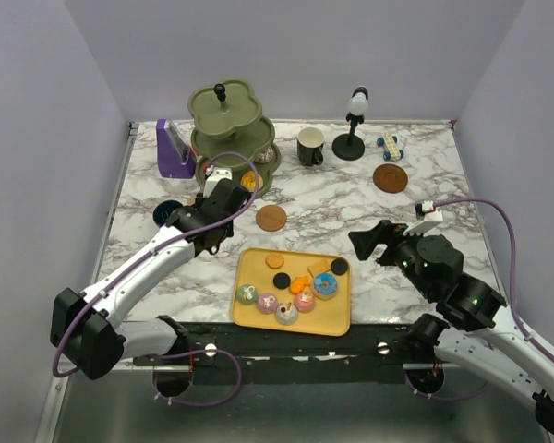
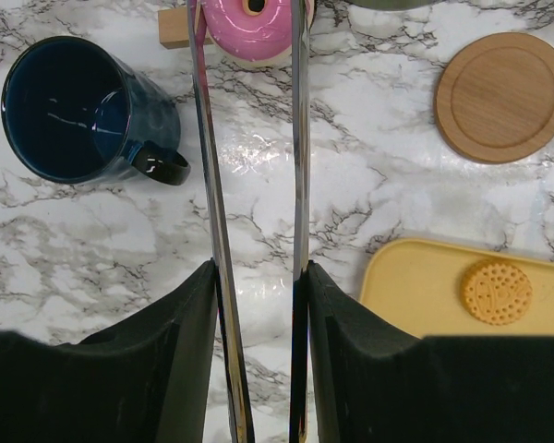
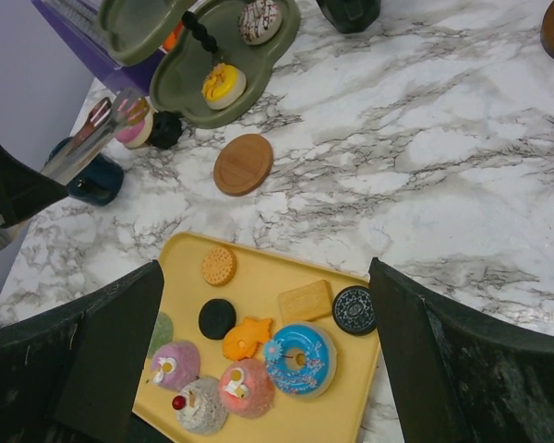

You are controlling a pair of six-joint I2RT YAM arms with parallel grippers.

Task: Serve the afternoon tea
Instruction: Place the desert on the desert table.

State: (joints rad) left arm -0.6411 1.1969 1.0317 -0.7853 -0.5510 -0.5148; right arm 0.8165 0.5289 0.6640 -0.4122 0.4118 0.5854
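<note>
- The olive-green three-tier stand [image 1: 226,129] stands at the back, left of centre.
- A yellow rectangular tray [image 1: 254,268] of toy sweets lies near, centre.
- The right gripper [image 1: 367,242] hovers right of the tray, jaws wide apart and empty.
- The left gripper [image 2: 255,286] clamps silver metal tongs [image 2: 208,185].
- A dark-blue mug [image 2: 69,111] sits left of the tongs.
- The tongs pinch a pink doughnut [image 2: 258,32] beside the stand's lowest tier.

Left arm [image 1: 148,263] reaches forward and rightward, the left jaws part-closed on metal tongs [image 2: 207,166] (both blades pressed between them); right arm [image 1: 462,295] bends inward and leftward, the right jaws spread wide, empty
</note>
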